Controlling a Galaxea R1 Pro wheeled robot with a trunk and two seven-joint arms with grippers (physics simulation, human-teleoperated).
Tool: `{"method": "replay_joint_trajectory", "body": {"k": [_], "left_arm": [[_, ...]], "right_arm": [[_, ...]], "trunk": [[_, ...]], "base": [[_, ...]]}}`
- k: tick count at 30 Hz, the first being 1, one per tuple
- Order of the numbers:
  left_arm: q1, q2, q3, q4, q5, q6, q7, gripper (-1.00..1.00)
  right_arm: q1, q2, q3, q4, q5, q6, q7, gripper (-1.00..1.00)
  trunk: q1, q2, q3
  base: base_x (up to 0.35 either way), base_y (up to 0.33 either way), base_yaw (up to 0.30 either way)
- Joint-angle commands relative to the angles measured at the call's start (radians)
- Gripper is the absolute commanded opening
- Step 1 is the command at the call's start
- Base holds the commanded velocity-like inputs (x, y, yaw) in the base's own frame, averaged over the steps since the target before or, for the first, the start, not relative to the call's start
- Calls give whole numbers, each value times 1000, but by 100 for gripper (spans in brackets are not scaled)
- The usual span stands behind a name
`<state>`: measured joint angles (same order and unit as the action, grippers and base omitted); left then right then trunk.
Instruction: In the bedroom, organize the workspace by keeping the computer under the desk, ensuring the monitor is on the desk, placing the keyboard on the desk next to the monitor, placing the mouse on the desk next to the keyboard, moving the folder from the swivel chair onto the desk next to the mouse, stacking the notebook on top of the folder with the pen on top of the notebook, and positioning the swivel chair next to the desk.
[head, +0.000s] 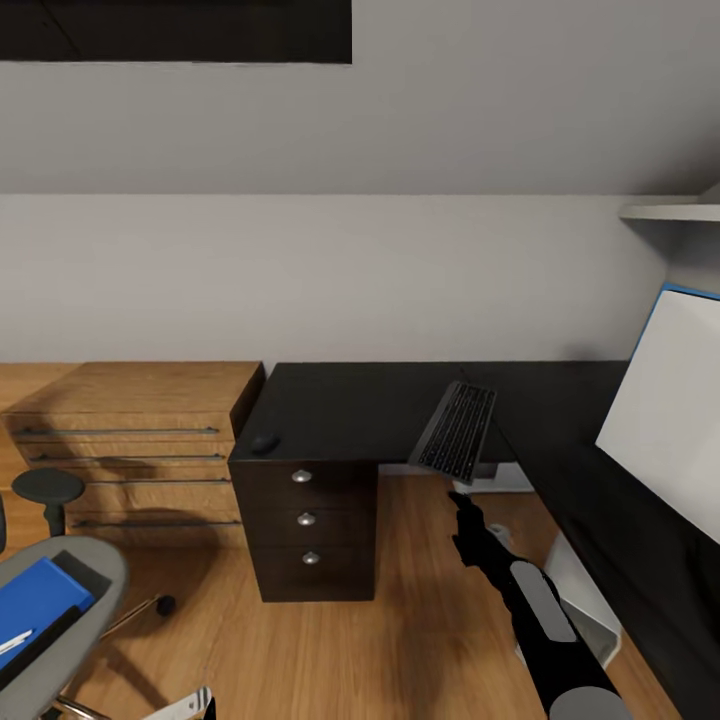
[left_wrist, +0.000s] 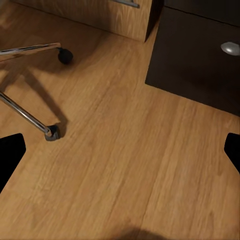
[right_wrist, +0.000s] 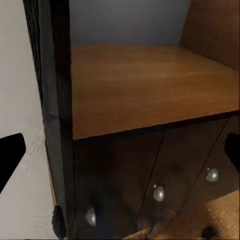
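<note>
Reaching up from five o'clock in the head view, the right gripper (head: 462, 497) is open and empty just below the near edge of the keyboard (head: 456, 431), tilted over the desk (head: 350, 410) front edge. The mouse (head: 264, 443) sits at nine o'clock from it, above the drawer unit (head: 305, 525). The left gripper (left_wrist: 120, 150) hangs wide-jawed over wood floor (left_wrist: 125, 175); the folder (head: 35, 600) lies on the swivel chair (head: 85, 610), the monitor (head: 665, 420) at three o'clock.

The monitor (head: 668, 430), right of the right hand (head: 462, 502), is cut by the picture's edge. The swivel chair (head: 60, 620) and its folder (head: 35, 600) run off the corner. The right hand's fingertips end just below the keyboard (head: 455, 432).
</note>
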<state>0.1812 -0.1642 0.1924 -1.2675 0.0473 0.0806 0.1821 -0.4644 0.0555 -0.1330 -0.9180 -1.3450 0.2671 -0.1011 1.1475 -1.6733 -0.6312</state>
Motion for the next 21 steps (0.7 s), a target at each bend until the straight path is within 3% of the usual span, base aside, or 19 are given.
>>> {"method": "replay_joint_trajectory", "body": {"k": [1,3,8,21], "left_arm": [[0,-1,0,-2,5,5,2,100],[0,-1,0,-3,5,5,2,100],[0,-1,-1,-3,5,5,3,100],[1,-1,-1,-1,3,5,5,100]], "right_arm": [[0,0,-4,-2,-35,23,-7,100],[0,-5,-5,-2,-97,55,-6,100],[0,-11,-5,-6,-130,69,-1,100],[0,-39,4,-14,-123,73,67,100]], "trunk": [[4,-8,-4],[12,-22,-10],[31,-57,-26],[81,-148,-67]], "base": [[0,0,0],[0,0,0],[0,0,0],[0,0,0]]}}
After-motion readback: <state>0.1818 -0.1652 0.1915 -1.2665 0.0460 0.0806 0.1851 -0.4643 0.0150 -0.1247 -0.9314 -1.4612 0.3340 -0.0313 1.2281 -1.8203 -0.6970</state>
